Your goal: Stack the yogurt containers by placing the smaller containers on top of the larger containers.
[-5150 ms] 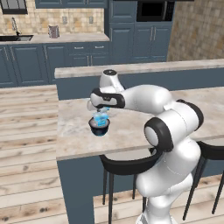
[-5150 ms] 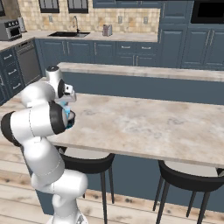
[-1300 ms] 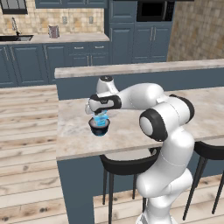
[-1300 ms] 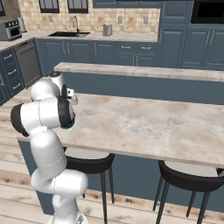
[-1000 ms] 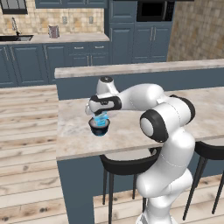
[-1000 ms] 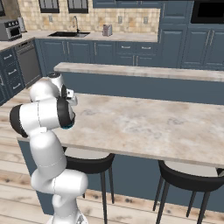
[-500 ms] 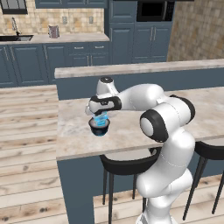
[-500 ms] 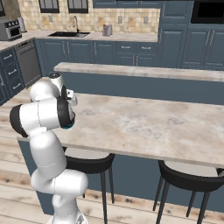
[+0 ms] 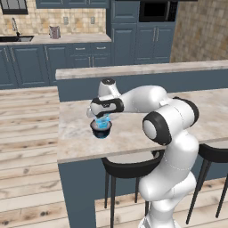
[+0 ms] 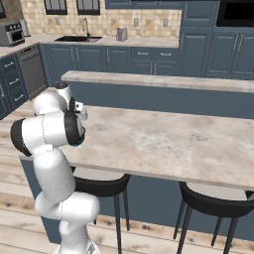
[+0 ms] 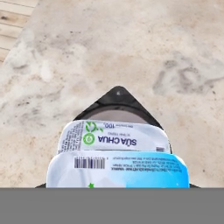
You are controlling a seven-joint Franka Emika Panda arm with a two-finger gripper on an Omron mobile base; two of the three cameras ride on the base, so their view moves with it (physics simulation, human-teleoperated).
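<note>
**Blue cup over the dark tub near the counter's left edge**

The gripper hangs over the marble counter, close to its left edge and roughly midway between front and back. Between the fingers sits a light-blue yogurt cup, its label and barcode facing the hand camera. Directly beneath it is another yogurt cup, on the dark round tub, its pale top partly covered by the cups. The fingers look clasped on the cup's sides. Whether the cup rests on the one below I cannot tell.
</note>
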